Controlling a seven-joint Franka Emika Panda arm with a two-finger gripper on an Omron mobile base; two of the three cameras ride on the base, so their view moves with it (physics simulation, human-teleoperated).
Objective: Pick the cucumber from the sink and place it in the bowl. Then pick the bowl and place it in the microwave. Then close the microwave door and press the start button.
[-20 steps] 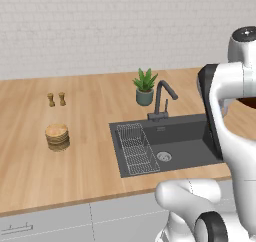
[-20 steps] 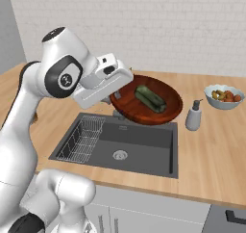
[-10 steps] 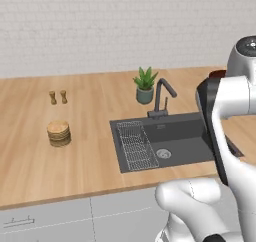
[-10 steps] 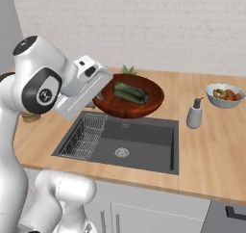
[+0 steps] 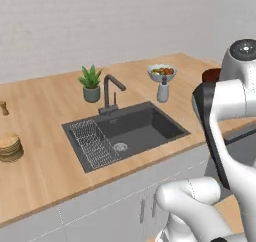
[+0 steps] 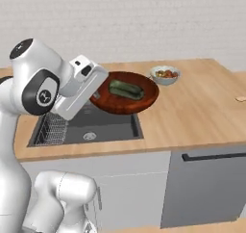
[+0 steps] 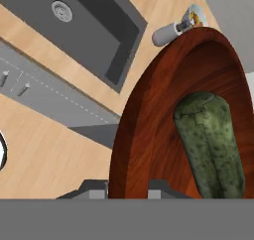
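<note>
A: There's the cucumber (image 6: 126, 89), dark mottled green and stubby, lying across the middle of the bowl (image 6: 126, 99) in the centre of the right base view.

B: And up close in the hand view the cucumber (image 7: 212, 145) fills the lower right, rounded end pointing up the frame, resting on the bowl's (image 7: 149, 130) glossy reddish-brown inside.

A: Who's got the bowl?

B: The gripper (image 7: 128, 190) does. The two fingertips (image 7: 98, 189) sit at the bottom edge of the hand view, one either side of the rim, closed onto it. The bowl hangs in the air, clear of the counter (image 6: 202, 111).

A: What's under it?

B: In the right base view it's over the right end of the sink (image 6: 89, 127). In the left base view only a sliver of the bowl (image 5: 211, 75) peeks out at the right edge, behind the arm.

A: Changed from half a second back?

B: Plenty! The whole picture has shifted, so the camera has moved. The sink (image 5: 127, 133) sits further left in the left base view, and the fruit bowl (image 5: 161, 72) and soap bottle (image 5: 162, 92) have come into that frame. In the right base view a grey drawer front (image 6: 206, 188) with a dark handle now shows at the lower right. The cucumber lies in the bowl as before.
</note>
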